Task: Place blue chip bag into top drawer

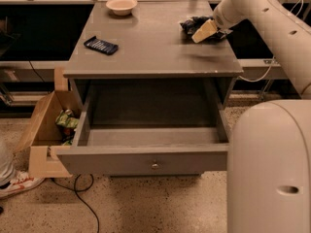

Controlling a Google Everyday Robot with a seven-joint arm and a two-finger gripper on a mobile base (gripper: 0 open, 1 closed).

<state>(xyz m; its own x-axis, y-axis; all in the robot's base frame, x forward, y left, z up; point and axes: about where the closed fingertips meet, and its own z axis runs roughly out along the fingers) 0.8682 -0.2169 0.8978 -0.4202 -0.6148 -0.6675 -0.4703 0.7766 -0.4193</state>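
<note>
The blue chip bag (190, 23) is seen lying on the counter (155, 52), at its far right corner. The end effector (204, 31) is held down against the bag's near side, touching it; whether it is wide, narrow or gripping cannot be told. The top drawer (146, 159) is pulled fully out below the counter, and its grey floor is exposed. A pale bowl (121, 5) is set at the far edge, and a dark calculator (100, 45) is placed near the left side. A cardboard box (46, 125) is stood on the floor, left of the drawer.
</note>
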